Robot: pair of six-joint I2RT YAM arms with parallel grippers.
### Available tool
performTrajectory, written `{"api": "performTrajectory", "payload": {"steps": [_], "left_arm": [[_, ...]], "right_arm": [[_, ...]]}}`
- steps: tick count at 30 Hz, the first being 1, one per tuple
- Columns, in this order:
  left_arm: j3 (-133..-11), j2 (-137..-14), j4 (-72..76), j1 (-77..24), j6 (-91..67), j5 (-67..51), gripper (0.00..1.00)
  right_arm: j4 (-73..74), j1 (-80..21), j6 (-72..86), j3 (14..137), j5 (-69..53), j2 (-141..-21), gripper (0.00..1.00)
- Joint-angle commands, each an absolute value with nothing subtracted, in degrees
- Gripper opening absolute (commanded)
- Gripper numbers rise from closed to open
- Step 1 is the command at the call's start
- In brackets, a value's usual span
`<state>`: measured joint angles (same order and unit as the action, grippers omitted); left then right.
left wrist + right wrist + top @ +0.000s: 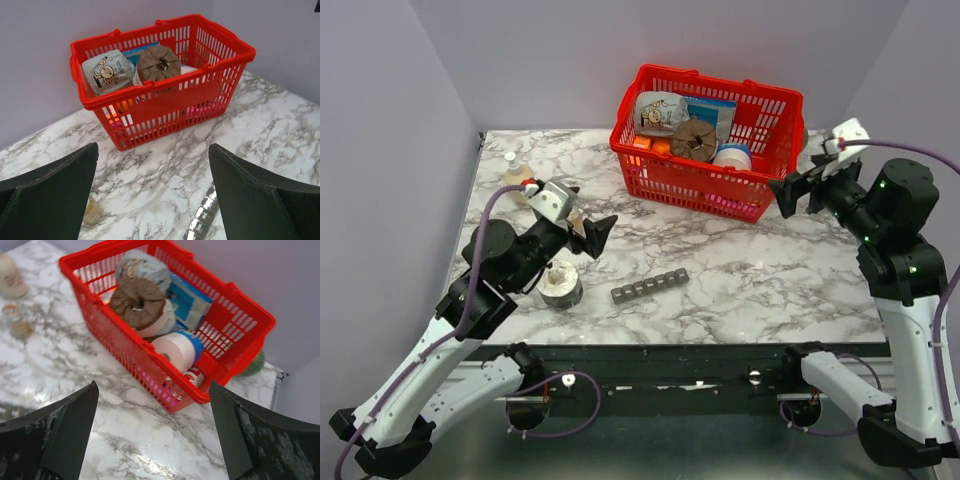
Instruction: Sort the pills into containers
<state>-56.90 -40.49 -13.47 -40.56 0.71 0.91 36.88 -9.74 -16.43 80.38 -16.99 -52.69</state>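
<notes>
Left gripper point(588, 232): jaws wide apart, nothing held.
Right gripper point(798, 188): jaws wide apart, nothing held, beside the basket point(772, 93).
Organiser point(650, 286): lay flat on the table point(780, 290), near the left gripper.
Pills point(21, 329): stood near the pump bottle point(10, 275).

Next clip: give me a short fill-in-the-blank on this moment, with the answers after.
1. The slotted plastic basket on the marble table is coloured ____.
2. The dark grey pill organiser strip has a single ____ of small compartments.
3. The left gripper and right gripper are both ____.
Answers: red; row; open.
</notes>
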Motion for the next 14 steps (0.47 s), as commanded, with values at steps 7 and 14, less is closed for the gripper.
{"api": "performTrajectory", "payload": {"steps": [7,14], "left_arm": [[-60.82,-37.97,-19.42,-40.34,-2.9,4.75,0.99],[-60.73,-37.62,-19.69,-40.34,-2.11,4.4,0.99]], "right_arm": [[32.52,-2.29,-3.25,83.76,-3.87,-49.13,1.0],[32.26,-0.97,-2.73,84.2,-3.69,-49.39,1.0]]}}
